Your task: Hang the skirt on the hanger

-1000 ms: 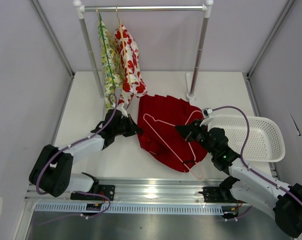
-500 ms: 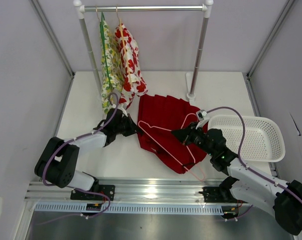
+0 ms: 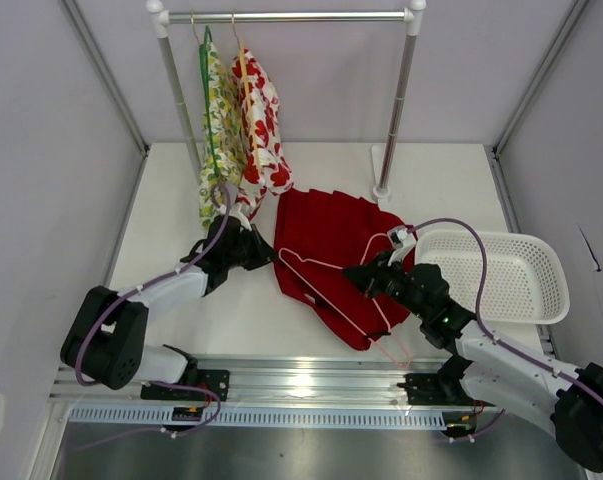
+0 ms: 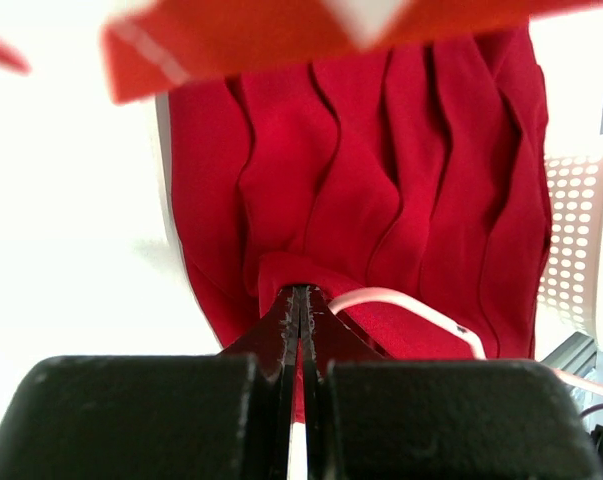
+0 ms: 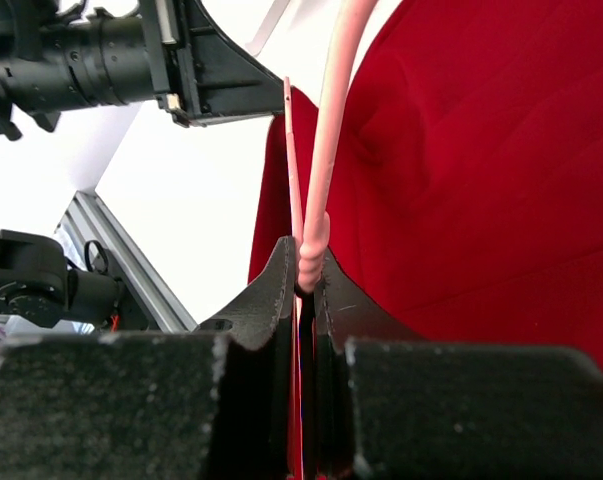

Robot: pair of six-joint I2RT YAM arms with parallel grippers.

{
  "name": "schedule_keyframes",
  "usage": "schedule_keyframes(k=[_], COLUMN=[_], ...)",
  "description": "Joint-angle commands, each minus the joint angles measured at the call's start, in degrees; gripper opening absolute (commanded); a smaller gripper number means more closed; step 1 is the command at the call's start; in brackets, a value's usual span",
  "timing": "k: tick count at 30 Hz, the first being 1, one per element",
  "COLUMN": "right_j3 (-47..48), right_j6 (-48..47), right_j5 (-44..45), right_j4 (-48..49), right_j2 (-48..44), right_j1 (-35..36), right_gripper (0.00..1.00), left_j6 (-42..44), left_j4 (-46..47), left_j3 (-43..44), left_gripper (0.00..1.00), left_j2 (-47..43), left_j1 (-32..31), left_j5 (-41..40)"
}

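The deep red pleated skirt (image 3: 331, 235) lies flat on the white table between my arms. The pale pink wire hanger (image 3: 283, 254) lies across it, its hook toward the back. My left gripper (image 3: 268, 258) is at the skirt's left edge and is shut on a fold of the skirt (image 4: 381, 170), with the hanger wire (image 4: 406, 301) just to its right. My right gripper (image 3: 362, 279) is over the skirt's right part and is shut on the hanger (image 5: 326, 150), with the skirt (image 5: 481, 150) beneath it.
A clothes rail (image 3: 291, 17) stands at the back with a yellow-green floral garment (image 3: 216, 110) and a white garment with red prints (image 3: 258, 110) hanging just behind my left gripper. A white perforated basket (image 3: 556, 285) sits at the right, close to my right arm.
My right gripper has drawn the hanger a little toward the near-left over the skirt. My left gripper keeps its hold on the skirt's edge. The hanging garments have swayed slightly.
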Motion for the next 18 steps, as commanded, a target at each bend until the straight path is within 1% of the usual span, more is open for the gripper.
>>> schedule_keyframes(k=[1,7,18], right_j3=[-0.48,-0.04,-1.62], right_j6=[-1.97,-3.29,-3.65], right_j5=[1.44,4.17,4.79], right_j4=[-3.69,-6.42,-4.23], right_j2=[-1.83,-3.15,-2.80], right_j1=[1.37,2.69,4.71], right_gripper=[0.00,0.00,0.00], left_j6=[0.49,1.90,3.83], left_j4=[2.71,3.06,7.36], left_j3=[0.05,-1.54,-7.34], left_gripper=[0.00,0.00,0.00], left_j2=[-3.46,-6.19,-10.23], left_j1=[1.21,1.12,0.42], left_j5=[-3.55,-4.60,-5.66])
